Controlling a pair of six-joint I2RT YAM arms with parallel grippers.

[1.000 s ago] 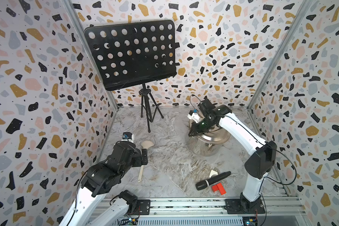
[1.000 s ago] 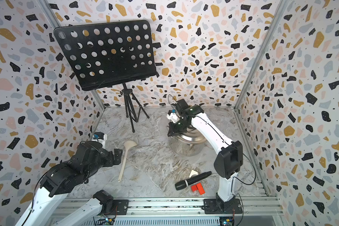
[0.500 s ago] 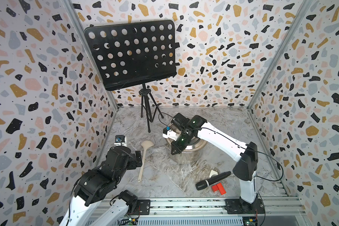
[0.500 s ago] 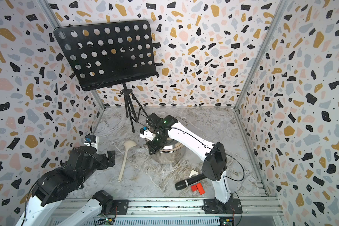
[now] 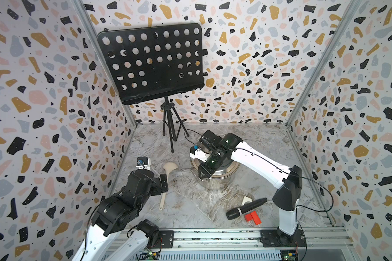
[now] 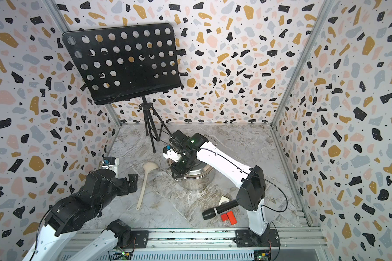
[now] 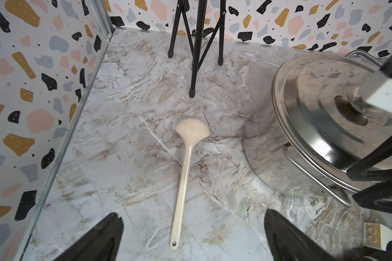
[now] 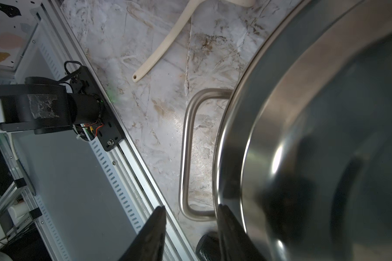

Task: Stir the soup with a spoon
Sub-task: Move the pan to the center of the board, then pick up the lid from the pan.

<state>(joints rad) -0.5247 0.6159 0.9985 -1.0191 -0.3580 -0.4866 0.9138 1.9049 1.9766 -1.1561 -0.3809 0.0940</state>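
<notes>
Left arm: I had it held well above the table, left gripper [image 7: 192, 217] splayed wide by the spoon [image 7: 186, 162] | Right arm: stretched over the lid [image 7: 315, 108], right gripper [image 8: 191, 206] parted, holding nothing.

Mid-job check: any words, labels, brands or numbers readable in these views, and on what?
No text is readable in any view.
black handheld microphone: any marking is too small to read.
shiny steel pot lid, cream-white long-handled spoon, small red block: no print visible.

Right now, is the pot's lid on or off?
On: the steel lid sits on the pot, covering its whole mouth; contents hidden.
</notes>
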